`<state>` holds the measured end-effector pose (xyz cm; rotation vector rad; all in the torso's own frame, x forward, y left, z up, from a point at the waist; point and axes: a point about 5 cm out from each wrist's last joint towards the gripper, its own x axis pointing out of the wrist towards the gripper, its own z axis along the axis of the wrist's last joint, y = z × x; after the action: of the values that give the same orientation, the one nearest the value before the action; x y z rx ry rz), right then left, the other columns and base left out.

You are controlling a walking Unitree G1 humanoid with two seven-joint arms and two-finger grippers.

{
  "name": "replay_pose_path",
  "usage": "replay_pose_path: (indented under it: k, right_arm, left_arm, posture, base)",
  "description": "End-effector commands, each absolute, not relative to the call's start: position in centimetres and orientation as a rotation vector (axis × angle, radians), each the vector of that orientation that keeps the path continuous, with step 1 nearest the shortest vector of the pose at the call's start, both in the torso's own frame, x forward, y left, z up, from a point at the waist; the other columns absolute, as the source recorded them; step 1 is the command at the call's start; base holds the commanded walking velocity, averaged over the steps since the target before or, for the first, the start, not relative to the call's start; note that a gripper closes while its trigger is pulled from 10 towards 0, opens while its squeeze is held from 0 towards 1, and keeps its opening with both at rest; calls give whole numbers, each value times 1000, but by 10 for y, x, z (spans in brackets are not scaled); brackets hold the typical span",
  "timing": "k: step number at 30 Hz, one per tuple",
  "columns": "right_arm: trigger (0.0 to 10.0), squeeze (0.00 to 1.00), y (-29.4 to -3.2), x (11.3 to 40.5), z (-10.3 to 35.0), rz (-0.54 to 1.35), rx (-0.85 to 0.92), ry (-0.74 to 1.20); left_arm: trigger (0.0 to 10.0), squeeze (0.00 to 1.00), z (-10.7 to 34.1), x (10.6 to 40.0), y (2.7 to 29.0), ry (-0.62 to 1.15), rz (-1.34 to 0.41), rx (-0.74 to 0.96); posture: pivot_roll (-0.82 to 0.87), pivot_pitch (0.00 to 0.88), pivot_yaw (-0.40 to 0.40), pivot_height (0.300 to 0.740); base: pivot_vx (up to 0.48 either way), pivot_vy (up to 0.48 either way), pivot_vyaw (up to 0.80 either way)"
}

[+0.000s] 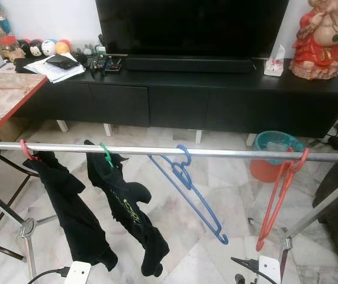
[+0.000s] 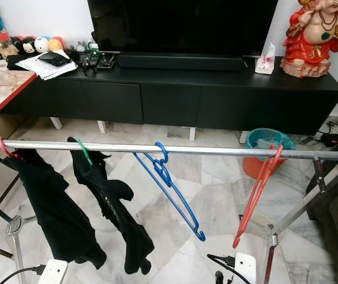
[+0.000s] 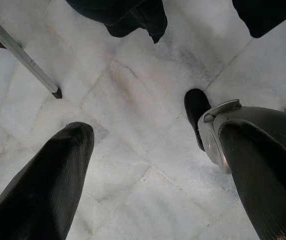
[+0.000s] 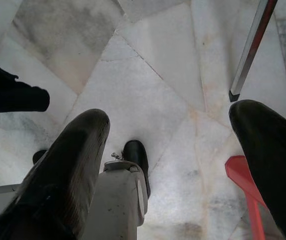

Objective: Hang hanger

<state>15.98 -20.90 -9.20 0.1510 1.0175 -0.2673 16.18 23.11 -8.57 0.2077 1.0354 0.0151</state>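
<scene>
1. While both arms hang low, your hangers are already up on the rail (image 1: 228, 152): the blue hanger (image 1: 189, 189) hooks on near the middle and the red hanger (image 1: 278, 195) near the rail's right end.
2. Both lie above and ahead of the claws. From each hook the long axis slopes down and toward you; blue trails to the right, red drops more steeply.
3. Your right gripper (image 4: 168, 145) is the nearer one. Its wrist view catches a red tip (image 4: 245, 185) just beside one finger, which I judge to be the red hanger's low end, though the view is too tight to be sure.
4. That gripper points down at the floor (image 4: 148, 65), fingers spread wide, holding nothing. One robot foot sits between the fingers in that view.
5. Your left gripper (image 3: 153, 150) also points at the floor, fingers wide apart and empty, with dark cloth hanging near it.
6. Further left on the rail, 2 black garments (image 1: 68, 207) hang from a red hook (image 1: 25, 149) and a green hook (image 1: 106, 154), so that stretch is taken.
7. Judging from these views, both hangers sit on the rail and neither claw holds 1; the hang looks done or nearly so. If another is needed, raise the right arm first.
</scene>
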Motion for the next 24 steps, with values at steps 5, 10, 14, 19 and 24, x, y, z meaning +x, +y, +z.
replay_pose_path:
  k: [5,10,14,19,24]
  right_arm:
    - [10000,0,-209,161,-92,-269,158,1011]
    - [10000,0,-209,161,-92,-271,159,1011]
    - [10000,0,-210,161,-91,-275,161,1009]
    - [10000,0,-210,161,-91,-276,159,1009]
    - [10000,0,-210,161,-91,-274,158,1009]
  left_arm:
    - [10000,0,-86,160,232,1047,3,217]
    - [10000,0,-86,161,231,1046,3,217]
    - [10000,0,-86,161,231,1045,2,216]
    - [10000,0,-86,161,231,1045,2,213]
    - [10000,0,-86,161,231,1045,5,210]
  posture:
    - [-134,0,15,740]
    - [-137,0,18,740]
    - [-137,0,18,740]
    - [-132,0,14,740]
    - [-132,0,13,740]
  base:
    - [0,0,0]
    - [0,0,0]
    - [0,0,0]
    - [0,0,0]
    - [0,0,0]
